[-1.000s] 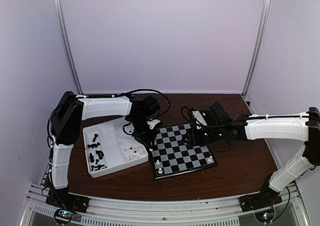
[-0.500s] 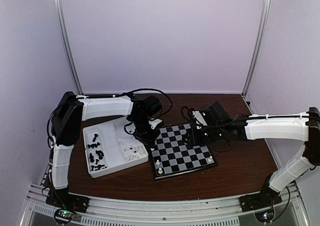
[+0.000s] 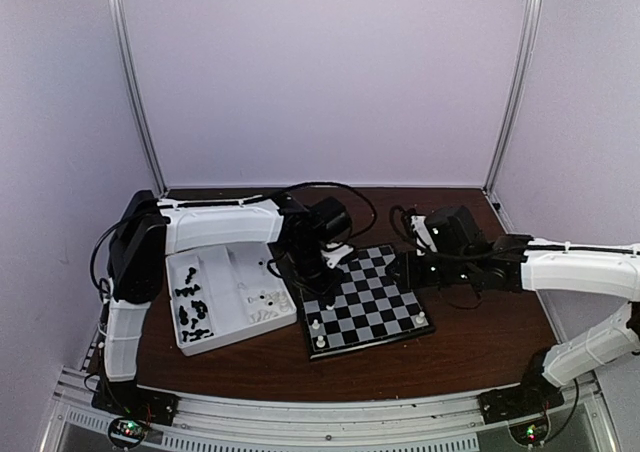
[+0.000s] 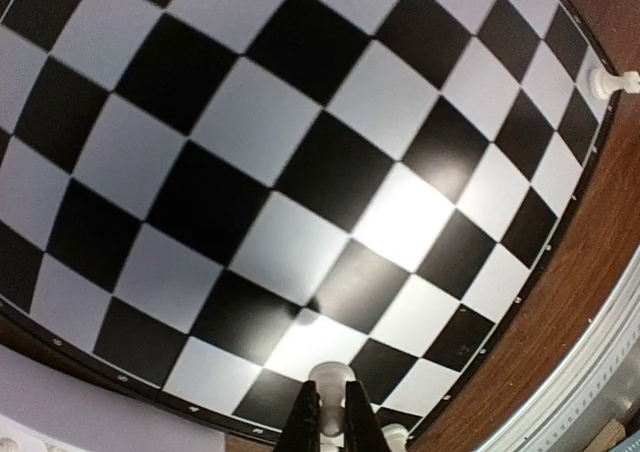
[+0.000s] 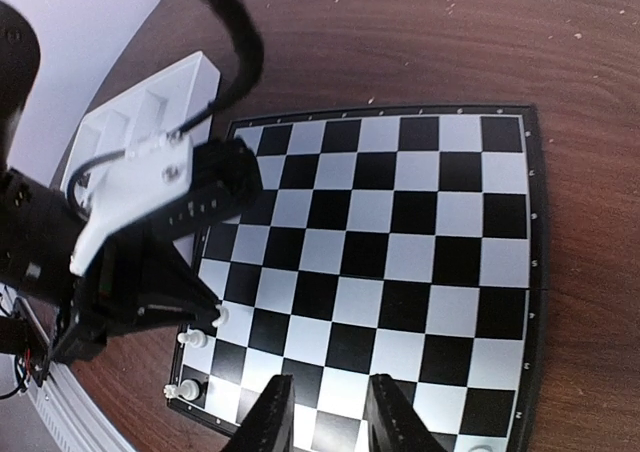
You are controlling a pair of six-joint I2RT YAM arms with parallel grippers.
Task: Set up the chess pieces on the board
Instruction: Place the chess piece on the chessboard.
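Right gripper (image 5: 328, 414) spread above board (image 5: 400, 222); left gripper (image 5: 211, 315) pinching white piece (image 5: 221, 317)

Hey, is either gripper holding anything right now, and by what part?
The left gripper pinches a cream-white chess piece by its head, with the wider base sticking out. The right gripper is open and empty.

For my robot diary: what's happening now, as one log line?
left gripper: shut on white piece above board edge | right gripper: open, empty, over board | tray: holds black pieces
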